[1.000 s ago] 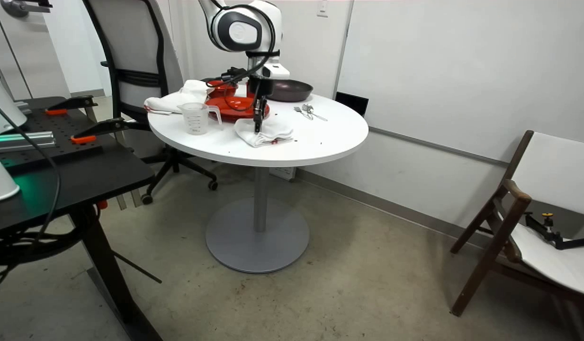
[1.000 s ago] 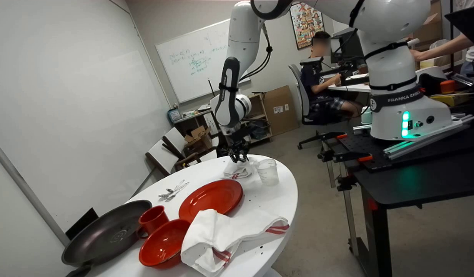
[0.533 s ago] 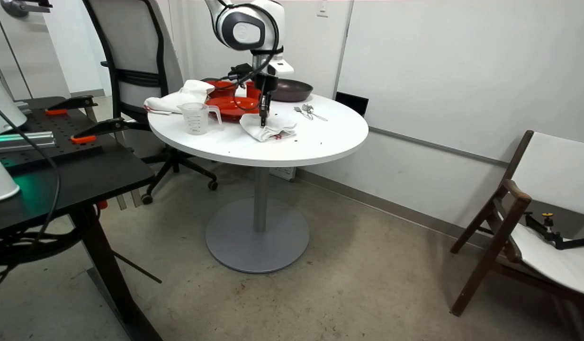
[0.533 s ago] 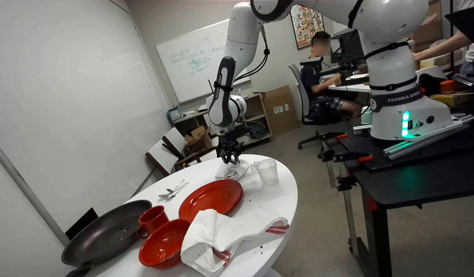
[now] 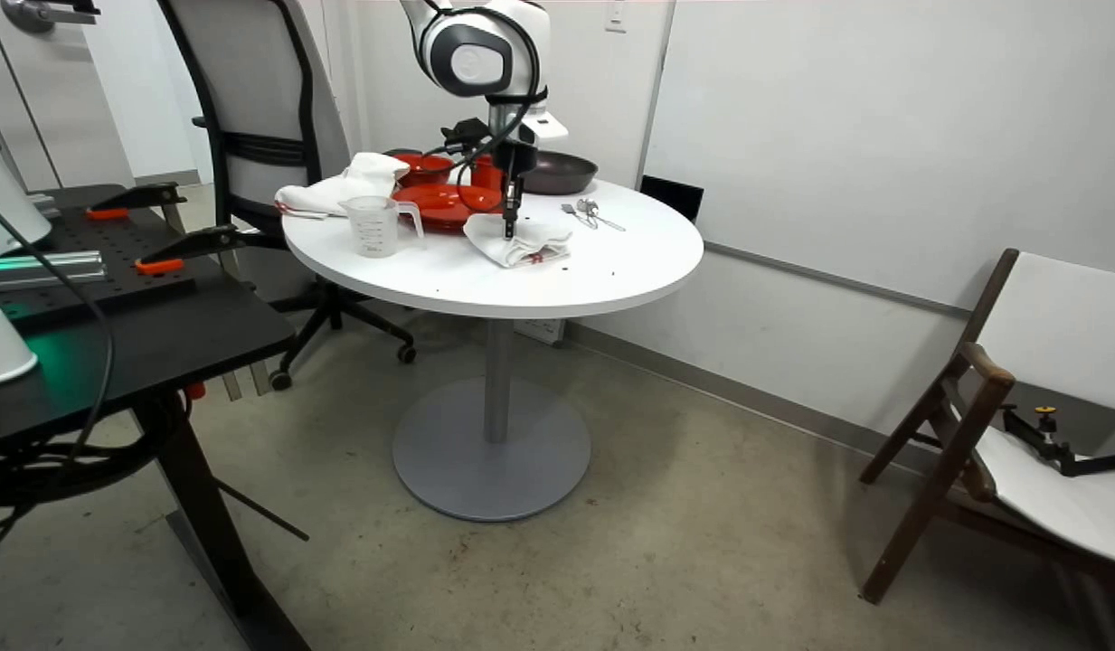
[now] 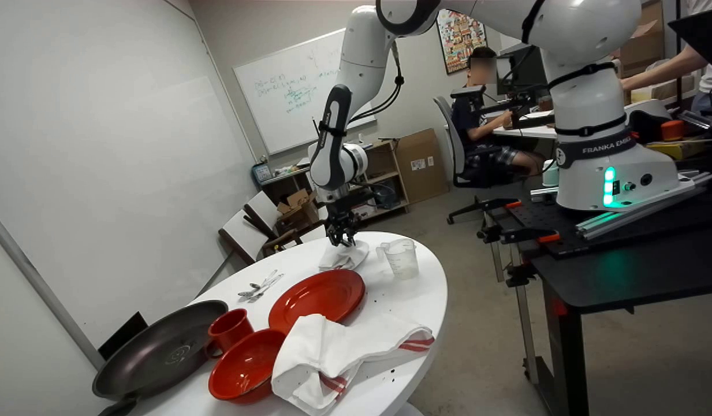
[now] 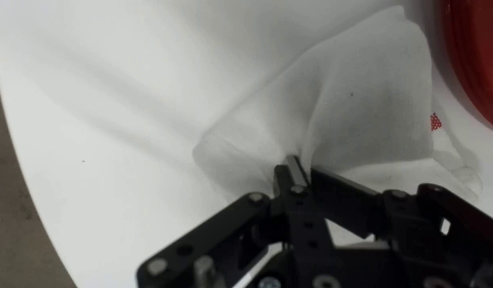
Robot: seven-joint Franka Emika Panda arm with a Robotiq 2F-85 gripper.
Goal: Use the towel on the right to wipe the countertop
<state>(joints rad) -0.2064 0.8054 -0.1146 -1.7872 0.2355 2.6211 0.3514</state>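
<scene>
white towel [image 7: 370, 110], thin, full of creases, red at one edge, a fold tight between the jaws

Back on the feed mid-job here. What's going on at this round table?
The gripper is shut on a fold of the thin white towel, which lies on the round white tabletop near the red plate. Over the last second the towel has moved with the gripper, away from the measuring cup, so wiping appears to be under way. A few dark specks show on the tabletop. The bulkier white towel lies beside the red bowl, out of the gripper's grasp.
</scene>
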